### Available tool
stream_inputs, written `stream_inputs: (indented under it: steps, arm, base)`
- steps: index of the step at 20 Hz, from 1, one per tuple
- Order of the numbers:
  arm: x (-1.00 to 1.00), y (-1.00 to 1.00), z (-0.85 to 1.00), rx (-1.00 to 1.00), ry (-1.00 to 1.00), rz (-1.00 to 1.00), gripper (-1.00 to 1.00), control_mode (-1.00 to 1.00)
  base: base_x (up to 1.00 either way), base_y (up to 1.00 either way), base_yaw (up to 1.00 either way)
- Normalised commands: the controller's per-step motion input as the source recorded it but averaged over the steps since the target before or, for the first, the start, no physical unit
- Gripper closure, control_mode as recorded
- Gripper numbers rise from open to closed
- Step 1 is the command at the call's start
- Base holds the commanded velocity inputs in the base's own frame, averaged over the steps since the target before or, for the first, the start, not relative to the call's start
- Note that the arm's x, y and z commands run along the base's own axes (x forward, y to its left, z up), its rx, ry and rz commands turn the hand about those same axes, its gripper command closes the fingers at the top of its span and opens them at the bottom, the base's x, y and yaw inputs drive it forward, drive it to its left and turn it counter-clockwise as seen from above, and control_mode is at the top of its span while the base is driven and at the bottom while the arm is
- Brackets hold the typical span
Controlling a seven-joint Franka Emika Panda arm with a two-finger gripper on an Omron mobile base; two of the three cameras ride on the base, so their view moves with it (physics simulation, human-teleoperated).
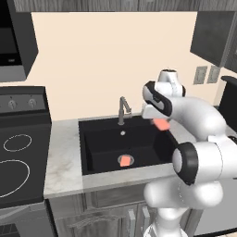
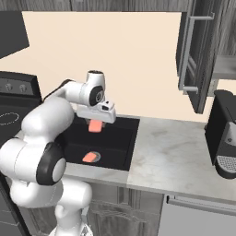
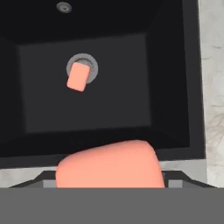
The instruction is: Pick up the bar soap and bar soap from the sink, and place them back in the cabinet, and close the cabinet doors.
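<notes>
Two small salmon-orange soap blocks are here: one is squeezed in the robot's fingers [image 2: 95,123], held above the big black sink [image 2: 124,152], and one [image 1: 125,160] lies on the sink's round silver drain. The arm should lift slowly toward the open dark grey wall cabinet [image 2: 196,60], gripping tight.

- Arm [image 2: 50,115]: rises from base, elbow bent, forearm reaching forward, wrist turned down.
- Gripper [image 2: 95,123]: pointing downward, fingers closed on a bar soap [image 2: 94,126] at 6 o'clock below the hand.
</notes>
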Motion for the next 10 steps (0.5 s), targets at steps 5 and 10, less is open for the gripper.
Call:
stream_inputs:
  steps: [5,10]
  arm:
    - [-0.39,0.0,0.28,0.0,0.0,-0.07,1.0,-1.0]
    - [-0.34,0.0,0.28,0.0,0.0,-0.05,1.0,-1.0]
  base:
    - [0.0,0.0,0.0]
    - [0.0,0.0,0.0]
